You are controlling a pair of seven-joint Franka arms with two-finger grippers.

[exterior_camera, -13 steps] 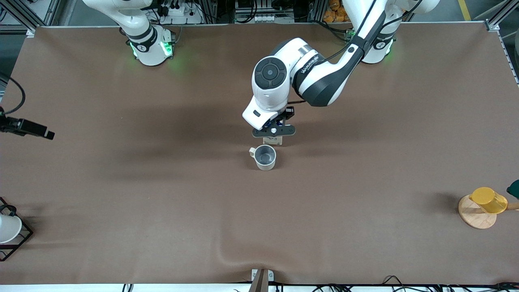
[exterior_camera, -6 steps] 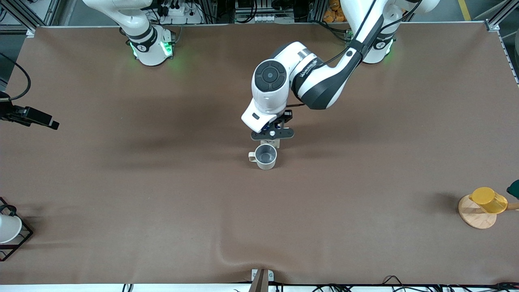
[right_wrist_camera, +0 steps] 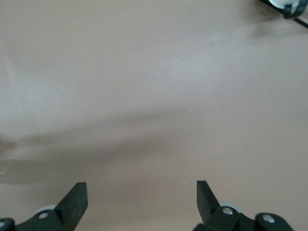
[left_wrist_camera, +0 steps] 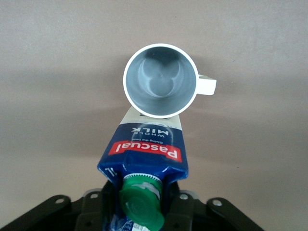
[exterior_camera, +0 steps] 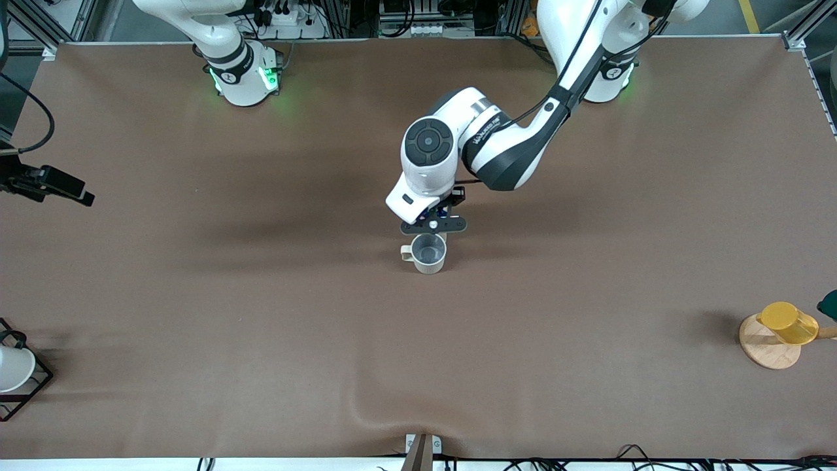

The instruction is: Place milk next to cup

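My left gripper [exterior_camera: 433,226] is shut on the milk [left_wrist_camera: 147,149], a dark blue and white carton with a red label and a green cap [left_wrist_camera: 142,207]. It holds the carton upright right beside the cup [exterior_camera: 428,254], on the side toward the robots' bases. The cup is a beige mug with a grey inside [left_wrist_camera: 160,79] and stands mid-table. In the front view the hand hides the carton. I cannot tell whether the carton's base touches the table. My right gripper [exterior_camera: 78,193] is open and empty [right_wrist_camera: 142,190], waiting over bare table at the right arm's end.
A yellow cup [exterior_camera: 786,322] hangs on a wooden stand with a round base at the left arm's end. A white cup in a black wire frame [exterior_camera: 13,369] stands at the right arm's end, also in the right wrist view [right_wrist_camera: 288,6]. The brown table cover [exterior_camera: 261,314] is bare around the mug.
My left gripper has carried the milk toward the cup, until its hand covers the carton in the front view. The right gripper has shifted slightly.
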